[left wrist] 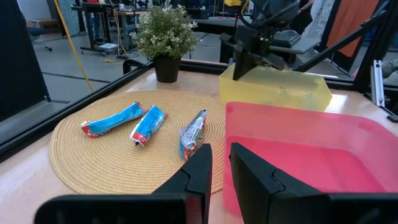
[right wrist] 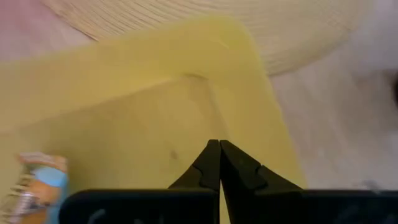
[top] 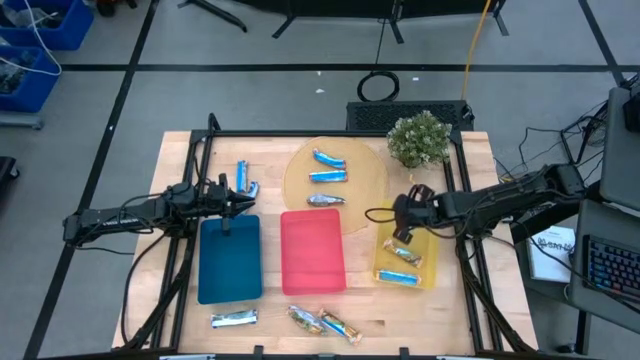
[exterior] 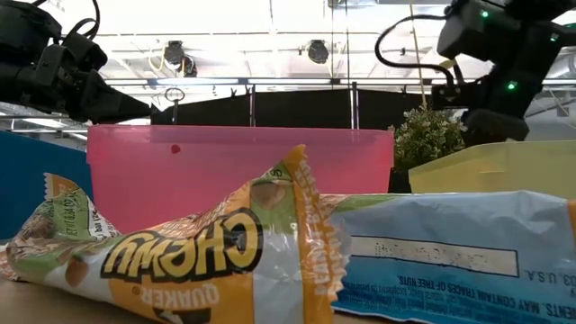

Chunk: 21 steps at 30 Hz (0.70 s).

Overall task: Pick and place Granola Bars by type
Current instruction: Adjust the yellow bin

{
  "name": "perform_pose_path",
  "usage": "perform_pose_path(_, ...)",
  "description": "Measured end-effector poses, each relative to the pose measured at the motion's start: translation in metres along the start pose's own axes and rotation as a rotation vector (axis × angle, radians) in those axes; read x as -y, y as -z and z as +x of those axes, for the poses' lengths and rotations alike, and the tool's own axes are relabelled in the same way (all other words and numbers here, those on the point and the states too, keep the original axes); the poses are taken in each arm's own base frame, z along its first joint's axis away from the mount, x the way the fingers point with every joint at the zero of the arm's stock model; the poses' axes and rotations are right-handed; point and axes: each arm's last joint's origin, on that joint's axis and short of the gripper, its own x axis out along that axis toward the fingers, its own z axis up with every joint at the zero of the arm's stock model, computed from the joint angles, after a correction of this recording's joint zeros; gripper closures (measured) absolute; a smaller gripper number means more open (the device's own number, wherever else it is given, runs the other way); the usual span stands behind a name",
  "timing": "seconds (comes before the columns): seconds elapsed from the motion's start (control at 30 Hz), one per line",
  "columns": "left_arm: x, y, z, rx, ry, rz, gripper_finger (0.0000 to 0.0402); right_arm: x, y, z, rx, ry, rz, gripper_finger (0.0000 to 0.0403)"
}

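Yellow tray (top: 432, 268) lay beneath right gripper (right wrist: 219, 163), fingers pressed together, empty; descending closed risked shoving bars (top: 399, 277) aside.

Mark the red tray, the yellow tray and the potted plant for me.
red tray (top: 312, 250): high view, bare middle of its floor.
yellow tray (top: 430, 270): high view, bare floor near its right wall.
potted plant (top: 419, 138): high view, middle of the foliage.
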Motion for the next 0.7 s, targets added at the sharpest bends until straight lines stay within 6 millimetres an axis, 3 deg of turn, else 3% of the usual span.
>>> perform_pose_path(0.33,0.000,0.000,0.000,0.000,0.000,0.000,0.0339,-0.014,-0.016,0.003,0.104,-0.181,-0.007,0.0403)
perform_pose_path(0.7,0.000,0.000,0.000,0.000,0.000,0.000,0.0339,-0.036,-0.016,0.030,0.023,-0.307,-0.123,0.0403)
